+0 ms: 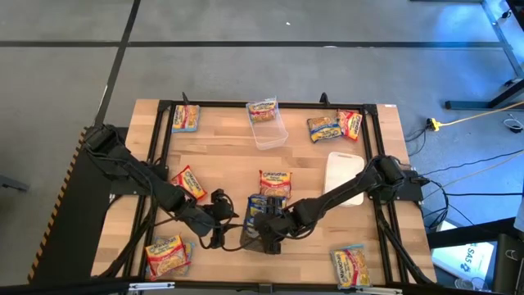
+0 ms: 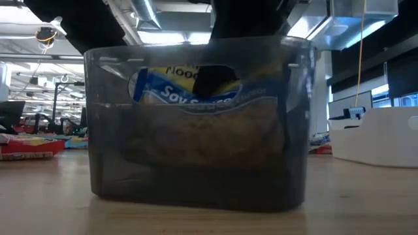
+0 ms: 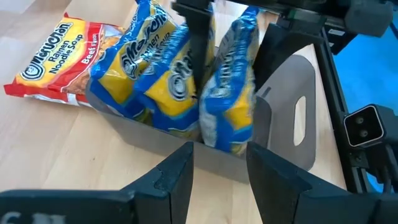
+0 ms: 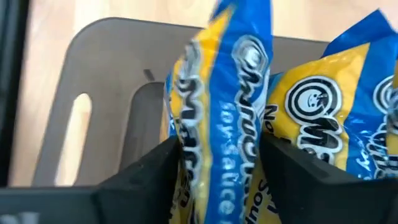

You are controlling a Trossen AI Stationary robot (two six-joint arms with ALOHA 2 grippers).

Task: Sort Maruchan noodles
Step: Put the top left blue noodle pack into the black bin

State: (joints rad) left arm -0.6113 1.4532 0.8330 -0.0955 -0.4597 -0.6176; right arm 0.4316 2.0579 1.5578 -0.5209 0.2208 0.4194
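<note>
Maruchan noodles packets are lying in several places on the wooden table, and a few blue-banded ones are standing on edge inside the dark grey tray near the front edge. The right gripper is reaching down into this tray, and its two fingers are pinching a blue Soy Sauce packet between them, which is standing upright. Beside it, more blue packets are leaning against each other in the same tray. The left gripper is hovering just beside the tray wall with its fingers spread apart and nothing between them.

A red Beef packet is lying flat on the table, touching the far side of the tray. One packet is lying just behind the tray, and another red one is lying to its left. A clear tub at the back is holding one packet, I think, though the view is poor there. Two packets are lying at the back right, one at the back left, and others are at the front left corner and the front right corner. A white tray is lying under the right arm.
</note>
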